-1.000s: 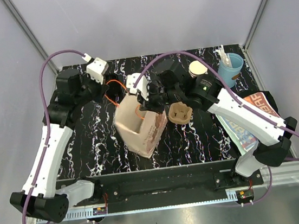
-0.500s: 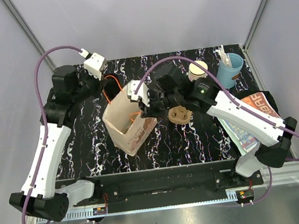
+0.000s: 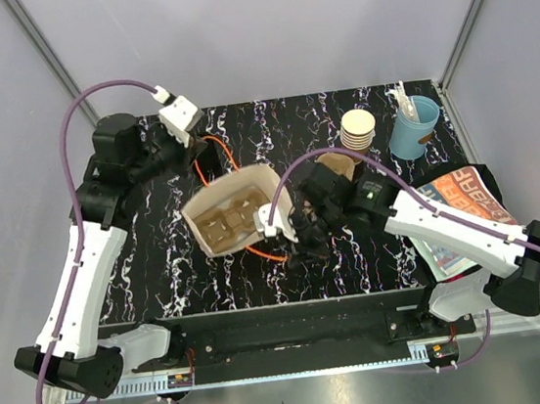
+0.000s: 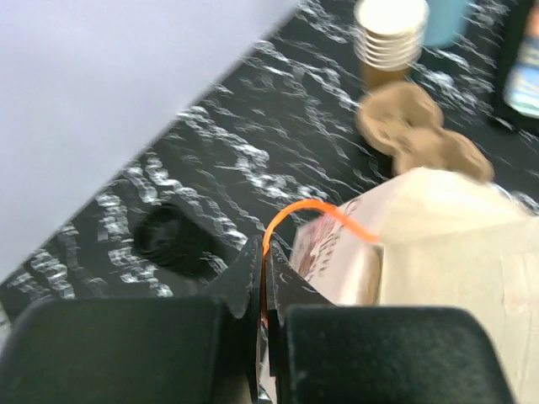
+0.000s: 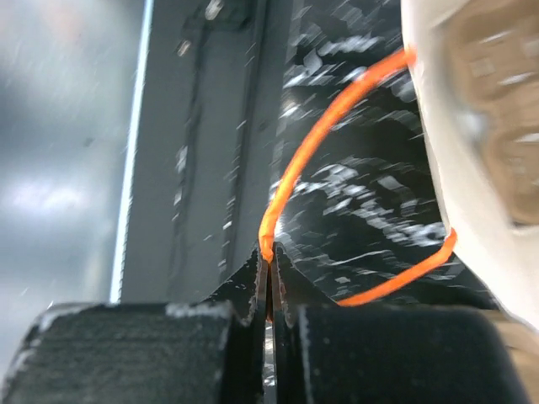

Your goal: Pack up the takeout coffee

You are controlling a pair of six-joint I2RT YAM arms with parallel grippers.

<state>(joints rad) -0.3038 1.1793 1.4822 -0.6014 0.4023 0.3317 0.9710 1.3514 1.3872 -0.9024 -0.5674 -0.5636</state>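
Just blurred red lettering on leaflet (image 3: 467, 188)

Bright, diffuse light fills the sharp overhead view, with soft shadows on the black white-veined marble tabletop (image 3: 170, 273); both wrist views are blurred, the left gripper (image 4: 259, 257) and right gripper (image 5: 269, 268) dark and soft; the thin orange loop handle (image 5: 312, 160) is smeared; pale glare streaks the grey metal ledge (image 5: 133, 168).

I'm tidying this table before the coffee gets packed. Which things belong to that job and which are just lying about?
Belongs to the job:
paper bag
its orange handles, pinched by left gripper and right gripper
cup carrier inside it
round black lid

Lying about:
stack of tan cups
light blue cup
printed paper
loose pulp carrier
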